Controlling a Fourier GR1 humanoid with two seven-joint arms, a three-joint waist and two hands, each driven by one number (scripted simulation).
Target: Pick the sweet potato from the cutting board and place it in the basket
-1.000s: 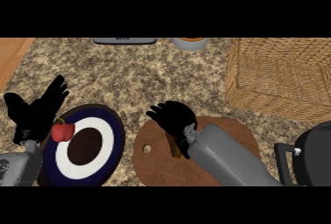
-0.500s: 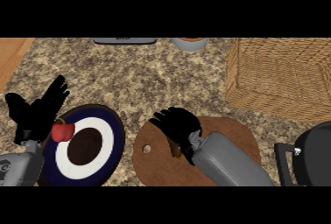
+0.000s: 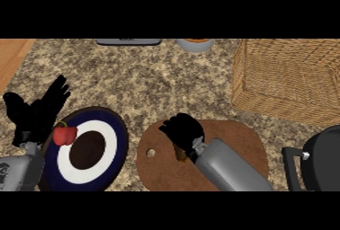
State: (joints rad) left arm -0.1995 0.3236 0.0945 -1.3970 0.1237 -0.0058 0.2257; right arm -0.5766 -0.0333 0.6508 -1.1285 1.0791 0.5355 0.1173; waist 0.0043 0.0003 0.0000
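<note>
Nearest us, our right hand [image 3: 182, 131] sits low on the brown cutting board [image 3: 232, 139], fingers curled down over the sweet potato [image 3: 181, 155], of which only a small orange-brown sliver shows beneath the palm, still on the board. At left our left hand [image 3: 36, 112] rests open with fingers up, beside a dark blue and white plate [image 3: 106, 134] whose left rim carries a small red pepper [image 3: 65, 134]; a dark pot [image 3: 322, 157] sits at the right edge. Farther back on the speckled worktop [image 3: 146, 76], the wicker basket [image 3: 285, 76] stands at upper right, just behind the board.
</note>
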